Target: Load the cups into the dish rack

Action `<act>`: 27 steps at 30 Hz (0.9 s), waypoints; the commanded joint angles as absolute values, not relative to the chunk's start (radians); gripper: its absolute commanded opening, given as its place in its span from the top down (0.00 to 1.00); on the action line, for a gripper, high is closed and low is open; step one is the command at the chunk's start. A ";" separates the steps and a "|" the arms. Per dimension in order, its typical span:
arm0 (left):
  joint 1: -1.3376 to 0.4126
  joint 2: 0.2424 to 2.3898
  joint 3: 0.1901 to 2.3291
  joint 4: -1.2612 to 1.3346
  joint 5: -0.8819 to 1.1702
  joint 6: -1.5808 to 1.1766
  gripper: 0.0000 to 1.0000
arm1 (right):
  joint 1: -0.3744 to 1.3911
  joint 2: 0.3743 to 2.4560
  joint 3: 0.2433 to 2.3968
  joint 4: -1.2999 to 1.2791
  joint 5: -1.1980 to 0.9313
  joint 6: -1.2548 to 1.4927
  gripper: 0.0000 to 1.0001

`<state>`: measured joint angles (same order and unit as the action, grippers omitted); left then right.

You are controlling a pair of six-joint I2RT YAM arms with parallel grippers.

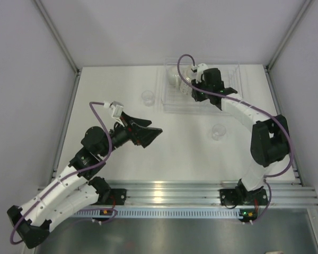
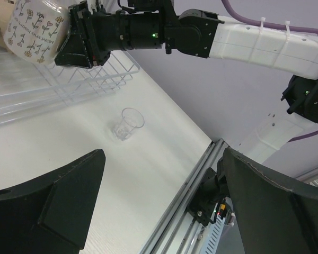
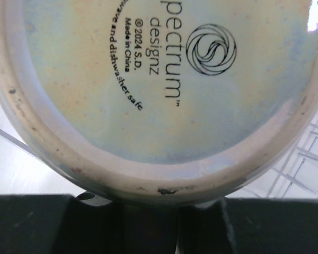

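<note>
Dish rack (image 1: pixel 169 106) lies with its long side running left to right along the far edge of the table (image 1: pixel 175 164). Over it, the right gripper (image 2: pixel 69 45) is clamped on a white mug (image 2: pixel 34 29) printed with flowers; whether mug and rack touch cannot be told. The mug's base faces back at the wrist, and its mouth points away along the gripper's reach. Bare tabletop runs from the rack to the near rail (image 1: pixel 201 191), and the left gripper (image 1: pixel 152 135) hangs over it left of centre, jaws spread wide and holding nothing. A clear glass (image 1: pixel 147 97) stands upright just left of the rack, and a second glass (image 1: pixel 218 132) stands nearer the right arm (image 1: pixel 267 143). Only the right wrist view shows the maker's print under the mug; only the left wrist view shows its flowers.
</note>
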<state>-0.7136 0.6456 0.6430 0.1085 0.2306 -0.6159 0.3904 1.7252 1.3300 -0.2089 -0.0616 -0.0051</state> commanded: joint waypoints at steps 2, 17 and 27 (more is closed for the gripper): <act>-0.716 0.634 0.634 0.149 0.248 -0.641 0.02 | 0.377 1.723 1.431 -0.015 -0.069 -0.146 1.00; -0.716 0.640 0.661 0.135 0.261 -0.657 0.02 | 0.362 1.833 1.470 -0.061 -0.083 -0.222 1.00; -0.716 0.632 0.667 0.129 0.261 -0.657 0.02 | 0.345 1.858 1.465 -0.133 -0.104 -0.261 1.00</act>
